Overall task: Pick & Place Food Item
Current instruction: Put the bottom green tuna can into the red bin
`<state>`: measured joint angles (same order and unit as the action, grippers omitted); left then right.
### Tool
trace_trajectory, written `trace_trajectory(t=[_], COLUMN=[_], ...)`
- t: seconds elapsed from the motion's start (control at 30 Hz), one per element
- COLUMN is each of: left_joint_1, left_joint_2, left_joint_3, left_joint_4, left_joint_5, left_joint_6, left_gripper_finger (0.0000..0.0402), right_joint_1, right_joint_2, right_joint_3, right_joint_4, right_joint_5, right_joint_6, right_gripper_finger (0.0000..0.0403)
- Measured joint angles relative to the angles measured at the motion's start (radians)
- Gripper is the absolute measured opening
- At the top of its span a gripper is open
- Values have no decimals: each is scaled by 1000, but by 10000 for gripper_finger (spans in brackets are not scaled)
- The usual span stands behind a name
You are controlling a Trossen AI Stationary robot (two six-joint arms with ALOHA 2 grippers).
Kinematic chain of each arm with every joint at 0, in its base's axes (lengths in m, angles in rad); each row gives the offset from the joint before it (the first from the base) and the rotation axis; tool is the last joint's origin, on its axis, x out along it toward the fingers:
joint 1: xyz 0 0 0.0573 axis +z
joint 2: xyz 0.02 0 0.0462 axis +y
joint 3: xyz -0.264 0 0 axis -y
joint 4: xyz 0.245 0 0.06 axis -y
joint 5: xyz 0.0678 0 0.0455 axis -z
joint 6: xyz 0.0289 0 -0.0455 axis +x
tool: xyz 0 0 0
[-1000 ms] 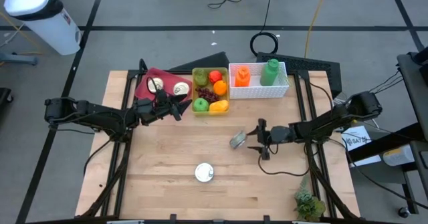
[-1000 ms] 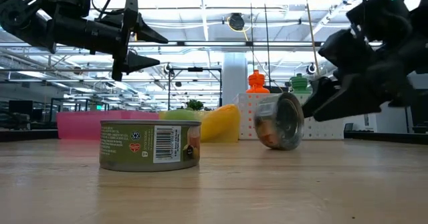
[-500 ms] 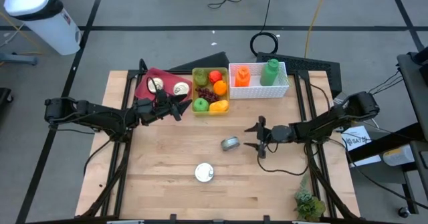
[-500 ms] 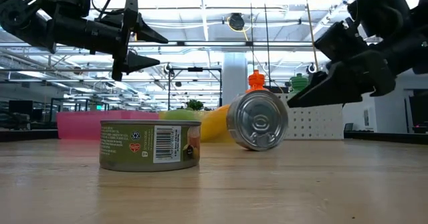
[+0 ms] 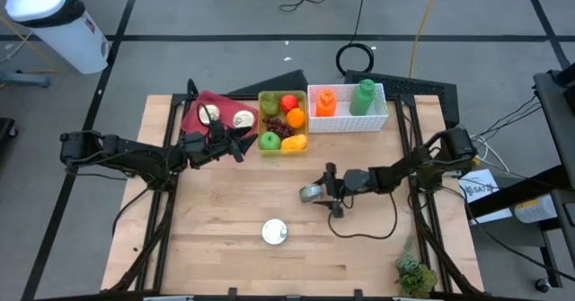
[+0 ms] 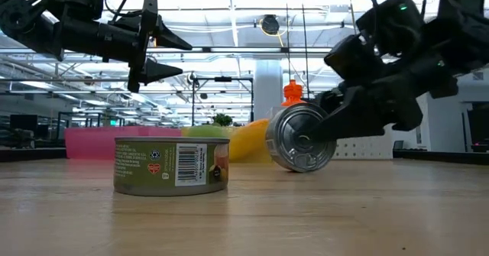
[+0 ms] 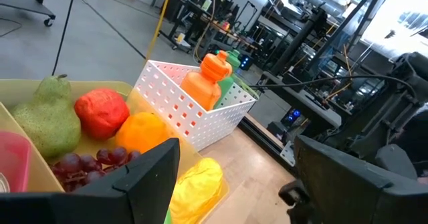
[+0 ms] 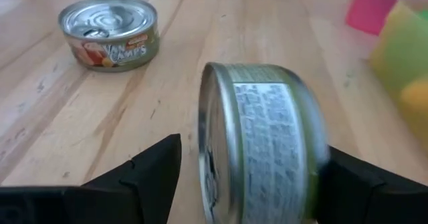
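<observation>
tipped can on its side on the table, between spread fingers of right gripper, label readable only in right wrist view, upright can near, left gripper spread beside fruit tray

Table: pale wood planks, matt, visible grain. Tipped can: shiny ribbed metal end, green paper label. Upright can: bright metal lid, glossy printed label. White basket: perforated plastic. Yellow-green bin: smooth plastic. Fruit: plastic-looking, satin. Right gripper: matt black fingers.
</observation>
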<state>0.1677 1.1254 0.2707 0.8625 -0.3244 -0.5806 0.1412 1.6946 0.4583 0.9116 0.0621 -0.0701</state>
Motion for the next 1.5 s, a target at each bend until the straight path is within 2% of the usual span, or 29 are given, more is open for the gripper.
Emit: trace_trajectory(t=[0.17, 0.4, 0.5, 0.6, 0.77, 0.87, 1.07, 1.2, 1.37, 1.5], left_joint_1=[0, 3, 3, -3, -41, -95, -199, -237, -256, -250], left_joint_2=[0, 0, 0, 0, 1, 35, 223, 380, 558, 634], left_joint_3=[0, 0, 0, 0, 1, 28, 179, 329, 499, 584], left_joint_4=[-18, -81, -115, -129, -49, -36, -43, -35, -80, -141], left_joint_5=[0, -17, -26, -3, 125, 156, 179, 265, 300, 286], left_joint_6=[2, -4, -18, -30, 47, 118, 354, 509, 597, 624], left_gripper_finger=[301, 301, 301, 301, 301, 301, 301, 301, 301, 301], right_joint_1=[-3, -1, -1, 0, 0, 0, 24, 45, 65, 84], right_joint_2=[19, -80, -152, -232, -352, -396, -422, -421, -421, -426], right_joint_3=[14, 13, 13, 12, 12, 12, 12, 12, 12, 5], right_joint_4=[-16, -143, -218, -279, -353, -346, -300, -287, -268, -288], right_joint_5=[-48, -66, -59, 11, 203, 225, 224, 223, 224, 242], right_joint_6=[-29, -29, -29, 0, 89, 132, 158, 132, 101, 90], right_gripper_finger=[249, 143, 139, 139, 139, 139, 139, 139, 139, 139])
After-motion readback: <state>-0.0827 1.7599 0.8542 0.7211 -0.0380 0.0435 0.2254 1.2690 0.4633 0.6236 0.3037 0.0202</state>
